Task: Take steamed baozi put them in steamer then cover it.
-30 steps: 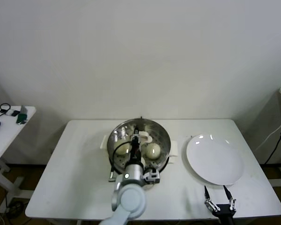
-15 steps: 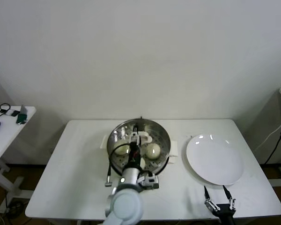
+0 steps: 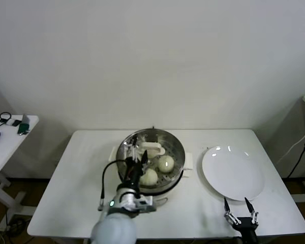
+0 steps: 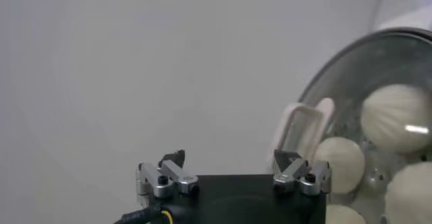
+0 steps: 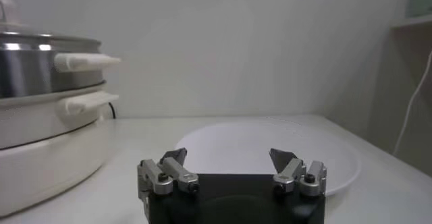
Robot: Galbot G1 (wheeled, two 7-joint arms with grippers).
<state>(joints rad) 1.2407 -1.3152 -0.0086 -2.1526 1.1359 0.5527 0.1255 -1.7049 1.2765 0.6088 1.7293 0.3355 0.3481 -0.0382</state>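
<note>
Left gripper [image 3: 135,154], fingers spread and empty, hangs over the baozi [image 3: 149,176] in the steamer [image 3: 177,152]; right gripper [image 3: 239,206] idles open near the plate [image 3: 234,173]; covering seems done, with the clear cover on the steamer.

The shiny round steamer [image 3: 151,161] sits on the table [image 3: 71,193]. Round white baozi [image 3: 165,163] lie inside. It has a clear cover on.

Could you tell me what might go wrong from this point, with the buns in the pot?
1. The left end effector hangs open just above the buns in the steamer; swinging sideways, it might clip the rim.
2. The clear lid sits on the steamer, and a knock may shift it.
3. The right end effector waits beside the plate, which it might nudge.
</note>
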